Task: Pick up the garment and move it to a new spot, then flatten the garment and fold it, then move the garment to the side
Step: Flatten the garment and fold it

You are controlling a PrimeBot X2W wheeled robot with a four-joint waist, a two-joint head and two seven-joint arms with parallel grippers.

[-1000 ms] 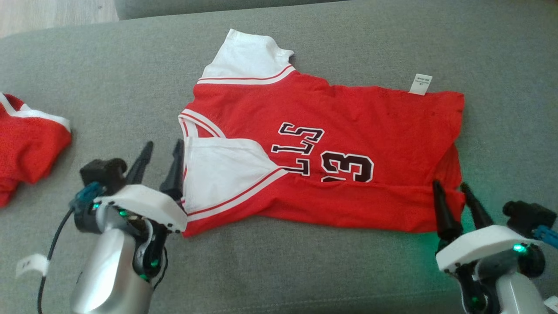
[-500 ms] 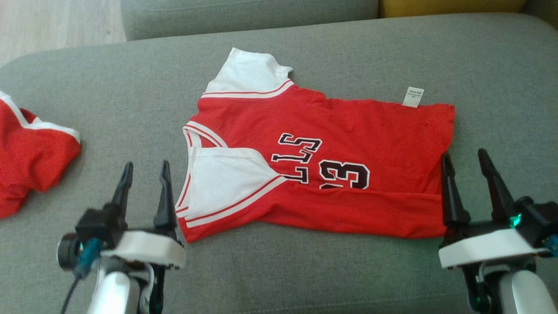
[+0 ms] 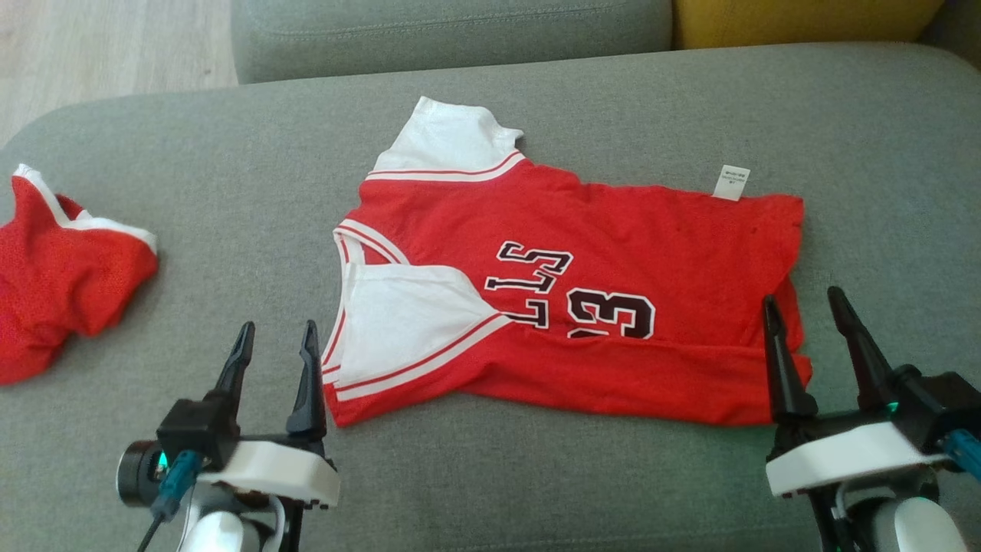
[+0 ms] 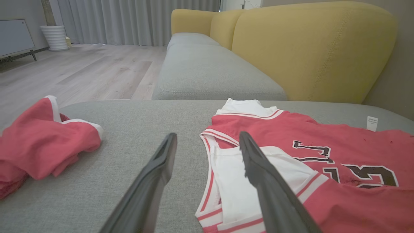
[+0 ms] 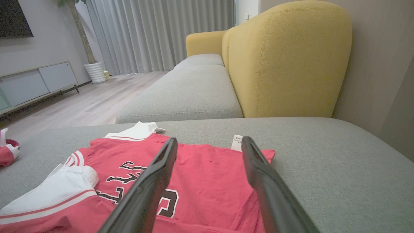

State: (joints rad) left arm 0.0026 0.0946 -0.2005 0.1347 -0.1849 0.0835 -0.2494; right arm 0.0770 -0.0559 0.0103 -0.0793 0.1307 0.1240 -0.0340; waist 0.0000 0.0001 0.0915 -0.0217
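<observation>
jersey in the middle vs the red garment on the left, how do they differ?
The jersey lies spread nearly flat; the left garment is bunched. The jersey shows black lettering and a number; the left garment shows none. Both are red with white trim, on the grey cushion.

Red jersey (image 3: pixel 613 230) with white sleeves, black lettering, on grey cushion (image 3: pixel 536 475).

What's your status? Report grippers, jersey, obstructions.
Left gripper open, empty, by collar end. Right gripper open, empty, at hem end. Jersey part-folded on cushion. Other red garment off left, apart.
</observation>
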